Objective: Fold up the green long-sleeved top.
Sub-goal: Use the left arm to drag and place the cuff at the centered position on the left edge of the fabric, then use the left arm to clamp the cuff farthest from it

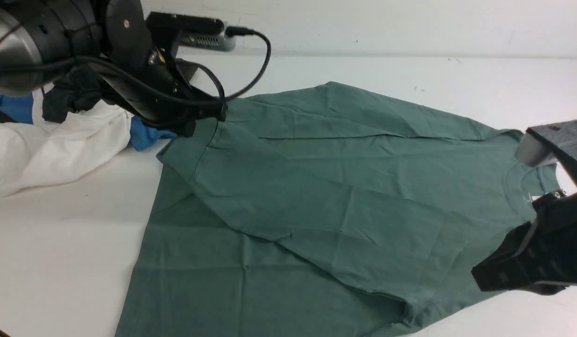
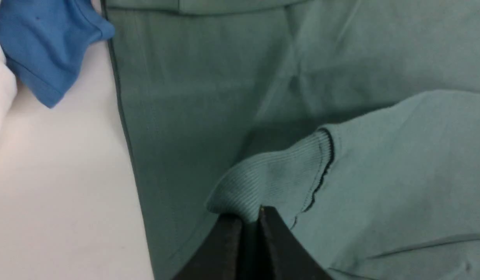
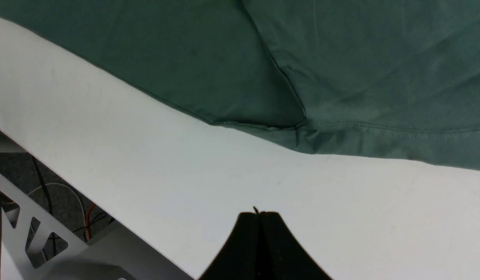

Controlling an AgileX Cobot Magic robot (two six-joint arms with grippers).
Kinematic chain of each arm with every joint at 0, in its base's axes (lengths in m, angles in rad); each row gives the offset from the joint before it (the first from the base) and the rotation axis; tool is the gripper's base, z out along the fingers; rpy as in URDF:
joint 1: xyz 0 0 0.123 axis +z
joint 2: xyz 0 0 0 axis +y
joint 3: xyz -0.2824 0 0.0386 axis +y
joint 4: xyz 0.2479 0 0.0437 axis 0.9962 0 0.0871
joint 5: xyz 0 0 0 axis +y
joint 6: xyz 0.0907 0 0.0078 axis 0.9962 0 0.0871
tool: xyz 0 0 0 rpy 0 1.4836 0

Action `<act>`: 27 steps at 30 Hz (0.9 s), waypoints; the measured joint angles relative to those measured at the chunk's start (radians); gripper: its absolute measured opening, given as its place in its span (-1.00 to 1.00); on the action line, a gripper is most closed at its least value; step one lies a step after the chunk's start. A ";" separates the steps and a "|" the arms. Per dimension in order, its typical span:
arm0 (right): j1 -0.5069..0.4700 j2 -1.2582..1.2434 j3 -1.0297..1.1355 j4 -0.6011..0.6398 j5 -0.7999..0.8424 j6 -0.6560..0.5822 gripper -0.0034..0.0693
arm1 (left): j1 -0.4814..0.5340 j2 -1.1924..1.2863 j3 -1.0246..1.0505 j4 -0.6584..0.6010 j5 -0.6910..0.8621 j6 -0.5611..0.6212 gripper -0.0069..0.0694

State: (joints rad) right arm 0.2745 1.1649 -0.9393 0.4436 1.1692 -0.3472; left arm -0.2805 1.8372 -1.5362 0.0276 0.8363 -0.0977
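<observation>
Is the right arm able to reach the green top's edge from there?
Probably yes. The right gripper hangs shut and empty over the table, and the green long-sleeved top lies just ahead with nothing between. It must open first.

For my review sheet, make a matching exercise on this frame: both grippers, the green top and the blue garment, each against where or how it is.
Column one:
1. left gripper
2. right gripper
3. green long-sleeved top
4. blue garment

Column two:
A. lying on the table, a sleeve drawn across its body
B. jaws shut on nothing, above bare table
C. bunched beside the white garment
D. jaws shut on the ribbed cuff

Pairs: 1-D, 2-B, 3-A, 4-C
</observation>
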 joint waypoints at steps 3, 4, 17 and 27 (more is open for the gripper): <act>0.000 0.000 0.000 0.000 0.006 0.000 -0.95 | 0.000 0.046 0.000 0.048 -0.001 -0.017 -0.77; 0.000 0.000 0.000 0.000 0.009 0.000 -0.95 | 0.000 0.058 0.000 0.062 -0.002 -0.024 -0.76; 0.000 0.000 0.000 0.000 0.037 0.001 -0.95 | 0.017 0.156 -0.040 0.287 -0.023 -0.250 -0.18; 0.000 0.000 0.000 0.013 0.053 0.001 -0.95 | 0.058 0.198 -0.274 0.153 0.012 -0.306 0.03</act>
State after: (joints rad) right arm 0.2745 1.1649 -0.9393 0.4570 1.2221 -0.3464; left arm -0.2229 2.0356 -1.8097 0.1806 0.8479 -0.4038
